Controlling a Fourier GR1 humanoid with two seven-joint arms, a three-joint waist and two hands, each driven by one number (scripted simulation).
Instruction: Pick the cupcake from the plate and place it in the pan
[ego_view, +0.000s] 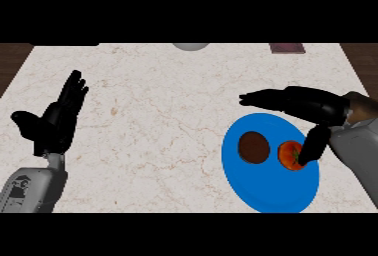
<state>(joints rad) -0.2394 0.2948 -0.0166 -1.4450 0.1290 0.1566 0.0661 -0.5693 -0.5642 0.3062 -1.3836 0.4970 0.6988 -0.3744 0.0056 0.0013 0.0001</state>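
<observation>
A blue plate (266, 192) lies on the marble counter at the right. On it sit a dark brown round cupcake (253, 147) and, to its right, a red round item (288, 155). My right hand (314, 106) hovers over the plate's far right edge, open, with its fingers stretched leftward and its thumb pointing down across the red item. The cupcake lies apart from the hand, left of the thumb. My left hand (55, 122) rests open at the left, fingers up. A brown pan shows partly at the right edge of the head view, behind my right wrist.
A pale grey rounded object (190, 46) and a dark maroon object (286, 48) sit at the counter's far edge. Bare marble counter (155, 125) stretches between the two hands.
</observation>
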